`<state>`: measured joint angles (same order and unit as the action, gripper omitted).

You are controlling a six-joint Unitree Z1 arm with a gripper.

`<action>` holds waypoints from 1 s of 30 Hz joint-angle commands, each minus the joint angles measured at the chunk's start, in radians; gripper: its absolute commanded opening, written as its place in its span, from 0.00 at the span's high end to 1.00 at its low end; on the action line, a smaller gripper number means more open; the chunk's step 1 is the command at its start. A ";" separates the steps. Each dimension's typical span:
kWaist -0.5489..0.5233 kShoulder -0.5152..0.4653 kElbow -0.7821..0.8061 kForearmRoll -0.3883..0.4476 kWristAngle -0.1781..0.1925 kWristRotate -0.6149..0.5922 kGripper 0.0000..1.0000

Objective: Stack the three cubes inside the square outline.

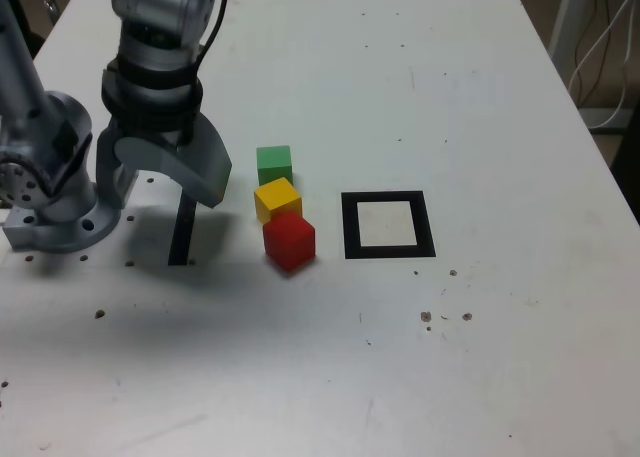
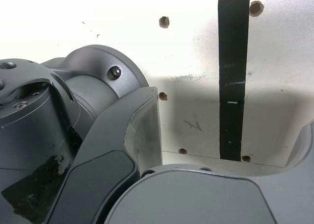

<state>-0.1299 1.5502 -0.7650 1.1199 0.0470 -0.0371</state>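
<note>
Three small cubes sit in a slightly staggered row on the white surface [image 1: 520, 327], all of them off to the exterior view's right of the open fingers [image 1: 207, 169]. Closest to the far edge of the surface is the green cube [image 1: 274, 164]; next comes the yellow cube [image 1: 278, 199], turned at an angle (one corner points toward the near side), and then the red cube [image 1: 289, 241], also turned. They look packed close together, though whether their faces actually touch cannot be told.

The fingers are spread wide and hold nothing. They hang above the surface over the thin black strip [image 1: 184, 227], near the arm's base [image 1: 65, 222], which stands toward the surface's left side in the exterior view. The wrist view shows the same strip in the gap between the fingers, with a few drilled holes around it and no cube in sight.

Across the row from the fingers, toward the surface's right edge in the exterior view, lies the square outline [image 1: 424, 239], a thick black frame around a white centre. Its inside is bare (plain white, nothing stacked there). All three cubes lie outside it, between the fingers and the frame.
</note>
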 commanded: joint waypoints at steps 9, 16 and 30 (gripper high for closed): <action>-0.002 0.003 -0.002 0.003 -0.002 -0.001 0.01; -0.002 0.007 -0.011 0.010 -0.009 0.004 0.01; -0.092 0.016 -0.273 0.194 0.002 -0.051 0.01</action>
<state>-0.2159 1.5679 -1.0233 1.3022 0.0483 -0.0828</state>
